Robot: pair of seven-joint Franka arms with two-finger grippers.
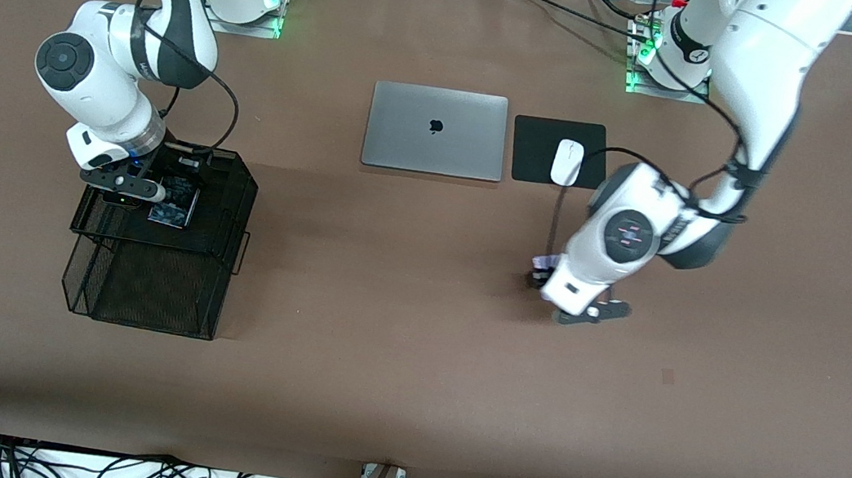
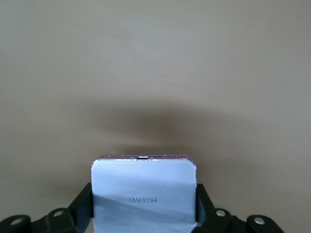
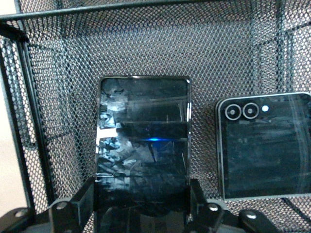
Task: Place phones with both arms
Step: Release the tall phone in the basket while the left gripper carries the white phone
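Note:
My right gripper (image 1: 122, 191) (image 3: 141, 199) hangs over the top tray of a black mesh basket (image 1: 163, 295), shut on the sides of the long slim black phone (image 3: 143, 145). In the tray beside it lies the small squarish black phone (image 1: 175, 204) (image 3: 265, 145), its two camera lenses facing up. Low over the bare table, between the mouse pad and the front camera, my left gripper (image 1: 539, 277) (image 2: 144, 204) is shut on the pale pink-white phone (image 1: 545, 262) (image 2: 143, 189). Lettering shows on that phone's back.
A closed grey laptop (image 1: 435, 131) lies mid-table near the bases. Beside it, toward the left arm's end, a white mouse (image 1: 567, 161) sits on a black pad (image 1: 536, 151). The basket's mesh walls (image 3: 58, 97) rise around the tray. Brown table (image 1: 400, 310) spreads between basket and left gripper.

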